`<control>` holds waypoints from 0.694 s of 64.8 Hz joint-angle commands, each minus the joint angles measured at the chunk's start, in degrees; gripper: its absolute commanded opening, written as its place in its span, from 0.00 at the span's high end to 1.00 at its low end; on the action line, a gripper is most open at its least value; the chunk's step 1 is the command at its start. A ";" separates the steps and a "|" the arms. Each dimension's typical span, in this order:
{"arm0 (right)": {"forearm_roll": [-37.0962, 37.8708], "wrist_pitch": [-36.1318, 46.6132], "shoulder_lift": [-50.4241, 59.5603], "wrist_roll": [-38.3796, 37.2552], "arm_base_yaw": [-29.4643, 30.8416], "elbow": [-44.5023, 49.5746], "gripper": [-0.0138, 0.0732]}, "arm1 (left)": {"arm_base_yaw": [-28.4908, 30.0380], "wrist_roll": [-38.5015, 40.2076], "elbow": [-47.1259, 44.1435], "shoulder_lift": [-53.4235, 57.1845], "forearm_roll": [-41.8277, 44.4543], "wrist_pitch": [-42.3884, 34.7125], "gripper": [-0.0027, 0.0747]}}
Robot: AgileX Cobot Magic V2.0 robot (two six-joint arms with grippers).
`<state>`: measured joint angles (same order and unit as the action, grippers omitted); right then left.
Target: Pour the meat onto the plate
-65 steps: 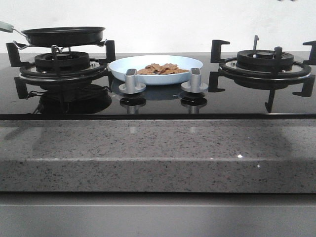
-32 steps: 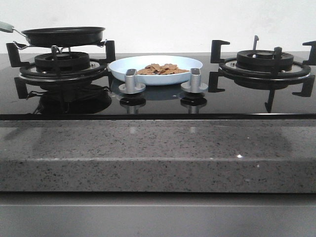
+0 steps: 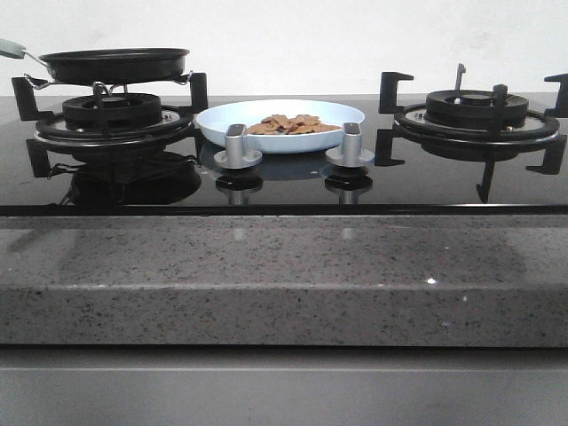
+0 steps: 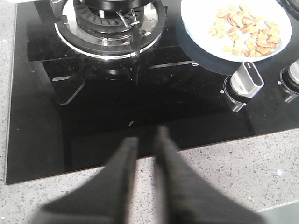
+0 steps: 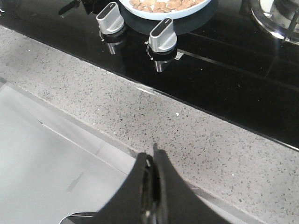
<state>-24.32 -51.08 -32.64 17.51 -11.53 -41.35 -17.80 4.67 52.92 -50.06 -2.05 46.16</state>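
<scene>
The pale blue-white plate [image 3: 222,122] sits on the black glass hob between the two burners, behind the knobs. The reddish-brown meat slices [image 3: 289,123] lie heaped in it. The plate [image 4: 201,18] and meat [image 4: 245,30] also show in the left wrist view, and the plate rim [image 5: 163,15] and meat [image 5: 161,4] in the right wrist view. My left gripper [image 4: 145,140] hangs over the hob's front edge, blurred, its fingers a narrow gap apart and empty. My right gripper [image 5: 153,156] is shut and empty over the counter's front edge. Neither gripper shows in the front view.
The black frying pan [image 3: 115,64] with a pale handle [image 3: 11,47] rests on the left burner [image 4: 110,23]. Two silver knobs [image 3: 236,146] [image 3: 348,142] stand in front of the plate. The right burner [image 3: 477,111] bears nothing. A speckled grey counter [image 3: 284,257] runs along the front.
</scene>
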 commanded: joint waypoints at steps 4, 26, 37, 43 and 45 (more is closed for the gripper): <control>-1.19 3.17 -0.01 0.45 -0.01 -1.27 0.92 | -0.40 -0.03 1.45 0.67 0.35 -3.96 0.99; -1.19 3.10 -0.01 0.45 -0.01 -1.27 0.92 | -0.40 -0.03 1.45 0.67 0.00 -3.97 0.99; -1.19 3.10 -0.01 0.45 -0.01 -1.27 0.92 | -0.40 -0.03 1.45 0.67 0.00 -3.97 0.99; -1.19 3.10 -0.01 0.45 -0.01 -1.27 0.92 | -0.51 -0.03 1.31 0.67 -0.14 -4.09 0.99; -1.19 3.10 -0.01 0.45 -0.01 -1.27 0.92 | -0.55 -0.03 1.21 0.82 -0.27 -4.09 0.99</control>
<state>-24.32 -51.21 -32.64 17.51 -11.53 -41.35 -17.80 4.59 52.92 -50.06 -1.74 46.16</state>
